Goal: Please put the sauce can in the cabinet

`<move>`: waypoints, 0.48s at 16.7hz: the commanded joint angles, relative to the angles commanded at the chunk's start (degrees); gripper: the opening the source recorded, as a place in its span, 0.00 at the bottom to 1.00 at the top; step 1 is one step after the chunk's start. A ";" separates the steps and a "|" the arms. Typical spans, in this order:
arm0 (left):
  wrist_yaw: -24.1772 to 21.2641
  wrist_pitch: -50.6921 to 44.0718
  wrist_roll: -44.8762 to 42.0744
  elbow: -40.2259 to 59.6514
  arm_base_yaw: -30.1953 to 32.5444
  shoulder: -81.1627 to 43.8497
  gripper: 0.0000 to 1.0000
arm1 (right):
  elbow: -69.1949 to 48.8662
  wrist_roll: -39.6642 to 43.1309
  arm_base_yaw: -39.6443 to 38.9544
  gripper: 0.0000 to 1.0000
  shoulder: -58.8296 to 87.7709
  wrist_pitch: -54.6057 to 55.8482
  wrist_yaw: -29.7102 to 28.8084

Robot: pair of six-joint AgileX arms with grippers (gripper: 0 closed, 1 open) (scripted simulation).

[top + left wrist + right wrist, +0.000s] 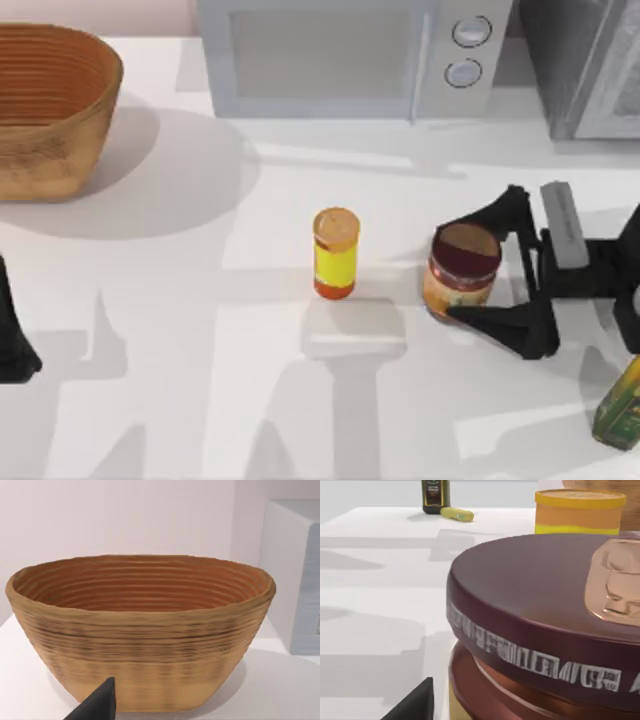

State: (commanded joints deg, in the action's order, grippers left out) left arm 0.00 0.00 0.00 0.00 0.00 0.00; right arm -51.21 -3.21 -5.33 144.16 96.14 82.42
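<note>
Right claw (478,268) is sitting wide open around the sauce can (462,270) on the worktop (200,330). Left claw (15,345) is idling at the left edge, can't tell its state.

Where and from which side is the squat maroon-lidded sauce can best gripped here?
Grip the squat maroon-lidded sauce can across its round labelled body, below the lid, coming level from the table's right. It stands upright, and the right tool already straddles it, fingers open either side.

Sauce can (463,272) right of bottle (335,253) — microwave (345,55) behind, cabinet (585,65) far right.
</note>
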 joint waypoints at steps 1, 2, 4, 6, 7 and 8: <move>0.00 0.00 0.00 0.00 0.00 0.00 1.00 | 0.28 -0.54 -0.41 1.00 0.39 1.21 -0.41; 0.00 0.00 0.00 0.00 0.00 0.00 1.00 | 0.48 -0.85 -0.66 1.00 0.62 1.94 -0.67; 0.00 0.00 0.00 0.00 0.00 0.00 1.00 | 0.54 -0.93 -0.73 1.00 0.69 2.15 -0.74; 0.00 0.00 0.00 0.00 0.00 0.00 1.00 | 0.54 -0.93 -0.73 1.00 0.69 2.15 -0.74; 0.00 0.00 0.00 0.00 0.00 0.00 1.00 | 0.54 -0.93 -0.73 0.92 0.69 2.15 -0.74; 0.00 0.00 0.00 0.00 0.00 0.00 1.00 | 0.54 -0.93 -0.73 0.85 0.69 2.15 -0.74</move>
State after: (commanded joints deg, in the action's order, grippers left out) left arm 0.00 0.00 0.00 0.00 0.00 0.00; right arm -50.67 -4.14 -6.06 144.85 98.29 81.68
